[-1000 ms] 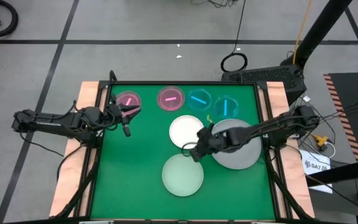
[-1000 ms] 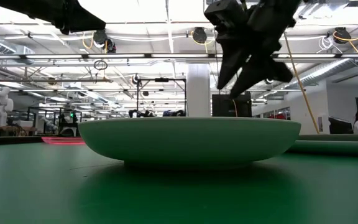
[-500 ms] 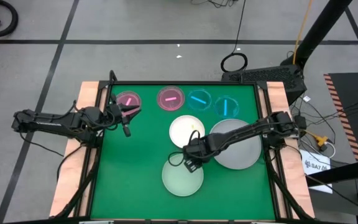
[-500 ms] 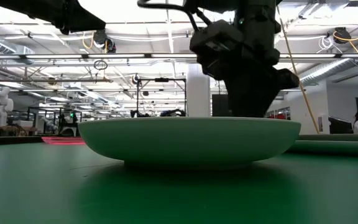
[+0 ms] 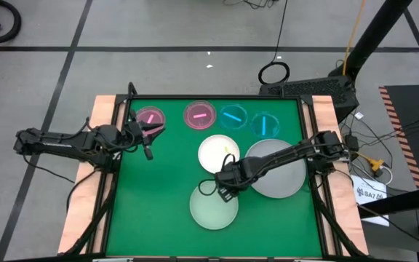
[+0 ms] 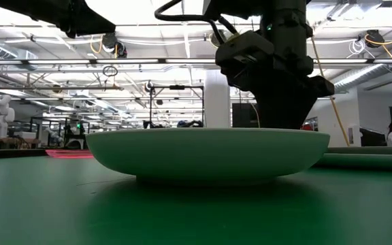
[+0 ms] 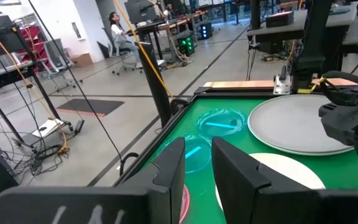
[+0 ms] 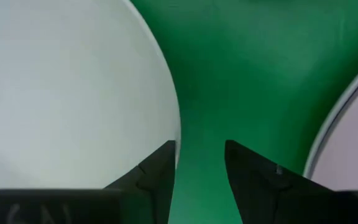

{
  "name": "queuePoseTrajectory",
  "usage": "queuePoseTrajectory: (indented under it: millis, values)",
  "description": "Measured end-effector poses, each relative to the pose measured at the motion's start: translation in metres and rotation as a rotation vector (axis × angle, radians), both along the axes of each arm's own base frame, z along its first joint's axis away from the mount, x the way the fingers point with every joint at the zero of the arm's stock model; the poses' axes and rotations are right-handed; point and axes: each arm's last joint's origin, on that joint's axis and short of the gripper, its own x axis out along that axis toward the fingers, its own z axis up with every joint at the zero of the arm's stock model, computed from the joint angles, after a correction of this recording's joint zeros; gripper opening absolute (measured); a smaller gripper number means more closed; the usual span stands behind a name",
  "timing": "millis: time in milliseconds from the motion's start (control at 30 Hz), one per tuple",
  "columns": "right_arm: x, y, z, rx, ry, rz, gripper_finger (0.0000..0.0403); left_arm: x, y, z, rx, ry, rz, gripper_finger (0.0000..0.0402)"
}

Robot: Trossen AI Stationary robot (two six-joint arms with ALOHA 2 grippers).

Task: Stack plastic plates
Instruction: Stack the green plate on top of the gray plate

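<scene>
A pale green plate (image 5: 213,205) lies flat on the green table at the near middle; it fills the low view (image 6: 209,153). My right gripper (image 5: 223,189) points down over this plate's far right rim (image 8: 178,118). It is open, with one finger above the rim and the other above the bare table. In the low view the plate hides its fingertips. A white plate (image 5: 217,153) and a large grey plate (image 5: 278,175) lie just beyond. Two pink plates (image 5: 150,116) (image 5: 199,115) and two blue plates (image 5: 233,116) (image 5: 266,125) line the far edge. My left gripper (image 5: 150,135) waits open and level at the far left.
The grey plate's edge (image 8: 344,118) lies close to my right gripper, with a narrow strip of bare green table (image 8: 229,74) between the two plates. Wooden rails (image 5: 102,124) border the table. Beyond it the room holds desks, cables and seated people.
My right gripper has moved from beside the white plate toward the table's near edge and down to the pale green plate's rim. It has tipped from slanting to pointing almost straight down. No plate has moved.
</scene>
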Motion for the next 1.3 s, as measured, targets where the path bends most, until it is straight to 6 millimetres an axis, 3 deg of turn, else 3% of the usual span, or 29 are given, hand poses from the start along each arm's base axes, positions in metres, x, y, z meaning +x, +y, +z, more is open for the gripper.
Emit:
queuePoseTrajectory:
  millis: [433, 767, 900, 1167, 1300]
  values:
    - [0.005, 0.001, 0.001, -0.034, -0.063, -0.003, 0.0132, 0.000, 0.000, 0.000, -0.003, 0.000, 0.000, 0.0088]
    - [0.013, 0.005, -0.013, -0.031, -0.080, 0.028, 0.0128, 0.000, 0.000, -0.001, -0.004, 0.006, 0.000, 0.0088]
    - [0.013, 0.005, -0.015, -0.034, -0.076, 0.036, 0.0101, 0.000, 0.000, -0.001, -0.006, 0.006, 0.001, 0.0088]
    - [0.015, 0.005, -0.014, -0.029, -0.095, 0.053, 0.0012, 0.000, 0.000, -0.001, -0.006, 0.006, 0.000, 0.0088]
    - [0.017, 0.006, -0.014, 0.002, -0.113, 0.070, 0.0011, 0.000, 0.000, -0.001, -0.006, 0.006, 0.000, 0.0088]
